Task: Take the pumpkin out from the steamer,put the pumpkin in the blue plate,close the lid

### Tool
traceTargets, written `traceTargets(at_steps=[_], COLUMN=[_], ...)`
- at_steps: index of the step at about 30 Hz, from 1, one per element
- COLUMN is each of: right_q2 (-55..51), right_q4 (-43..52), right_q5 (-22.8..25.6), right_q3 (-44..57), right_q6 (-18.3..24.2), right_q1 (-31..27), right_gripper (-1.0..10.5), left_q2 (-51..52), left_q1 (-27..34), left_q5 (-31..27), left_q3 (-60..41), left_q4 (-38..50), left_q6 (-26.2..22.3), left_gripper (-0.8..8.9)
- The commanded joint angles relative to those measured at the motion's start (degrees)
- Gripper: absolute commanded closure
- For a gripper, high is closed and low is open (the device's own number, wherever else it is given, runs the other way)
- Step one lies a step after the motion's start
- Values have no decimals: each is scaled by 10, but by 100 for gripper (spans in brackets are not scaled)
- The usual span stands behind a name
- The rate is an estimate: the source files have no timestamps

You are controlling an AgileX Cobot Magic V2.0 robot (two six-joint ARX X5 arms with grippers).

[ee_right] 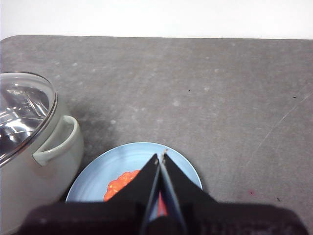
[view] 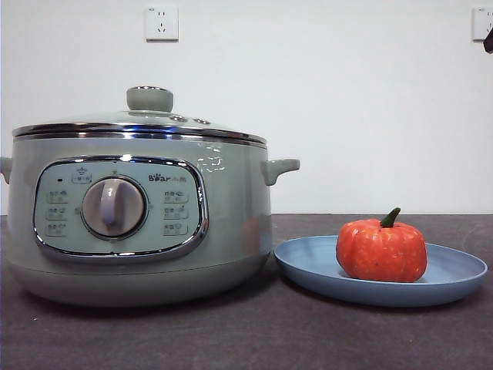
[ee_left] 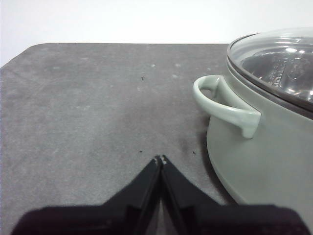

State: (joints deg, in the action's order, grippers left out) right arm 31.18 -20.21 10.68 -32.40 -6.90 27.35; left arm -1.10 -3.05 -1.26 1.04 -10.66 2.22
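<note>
**Pumpkin on the plate, lid on the pot**

The pumpkin (view: 381, 250), orange-red with a curved dark green stem, sits upright on the blue plate (view: 454, 279), toward the plate's middle; the plate lies flat on the dark grey table (view: 246, 339) just beside the steamer (view: 231, 231), its near rim running close under the pot's side, though contact cannot be told; the steamer, pale sage green with a grey dial on its front panel, stands to the plate's left in the front view; the lid (view: 115, 119) rests level on the chrome rim, its green knob upright on top, closing the pot.

The right gripper (ee_right: 161, 155) hangs above the plate with its two black jaws pressed together and holding nothing; in its wrist view those jaws cover much of the pumpkin, leaving only an orange patch showing; a black tip at the front view's top right corner is all that view shows of an arm. The left gripper (ee_left: 160, 159) is likewise closed and empty, above bare table on the steamer's far side from the plate, near the pot's side handle (ee_left: 222, 100).

Behind, a white wall carries a socket (view: 162, 23) above the pot and part of a second at the right edge.
</note>
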Motion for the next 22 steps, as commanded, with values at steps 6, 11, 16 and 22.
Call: traceTargets(at_steps=[6, 11, 16, 22], right_q2=[-16, -42, -95, -193], right_q4=[-12, -42, 36, 191], right_q5=[107, 134, 99, -100], right_q3=[4, 8, 75, 213], right_q6=[59, 55, 64, 85], right_q1=[1, -5, -62, -147], right_gripper=[963, 963, 963, 963], left_q2=[1, 1, 1, 1], left_q1=[1, 1, 1, 1], left_q5=[1, 0, 0, 0], left_q3=[-9, -9, -9, -9], left_q4=[3, 3, 3, 3], left_q6=[6, 6, 6, 6], left_gripper=[816, 816, 816, 816])
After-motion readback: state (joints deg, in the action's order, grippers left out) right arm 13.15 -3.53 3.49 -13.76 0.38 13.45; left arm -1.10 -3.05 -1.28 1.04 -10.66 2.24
